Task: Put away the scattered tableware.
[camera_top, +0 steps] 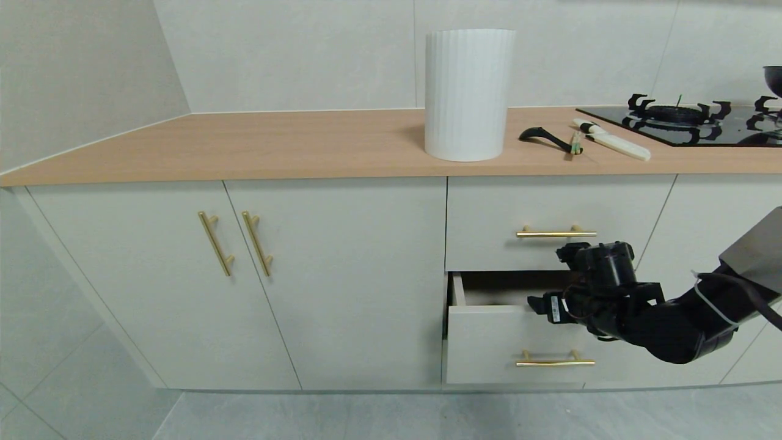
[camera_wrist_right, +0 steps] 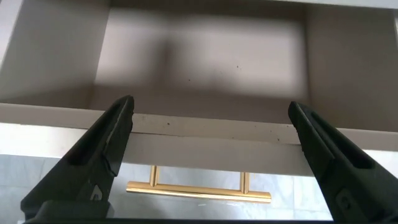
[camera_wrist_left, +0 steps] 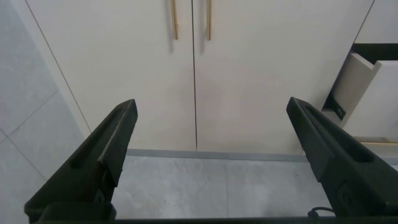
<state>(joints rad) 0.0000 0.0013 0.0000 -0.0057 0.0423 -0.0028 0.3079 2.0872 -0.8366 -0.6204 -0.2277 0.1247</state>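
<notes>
Right wrist view sees the drawer's (camera_wrist_right: 205, 68) inside; head view, the ladle (camera_top: 533, 134).

A black ladle (camera_top: 545, 137) lies flat on the wooden countertop (camera_top: 305, 143), with its handle ending at a short pair of wooden chopsticks (camera_top: 575, 145). Just beside them, a long white utensil (camera_top: 613, 140) with a dark band lies at a slant. Below, the lower drawer (camera_top: 489, 336) stands partly pulled out.
</notes>
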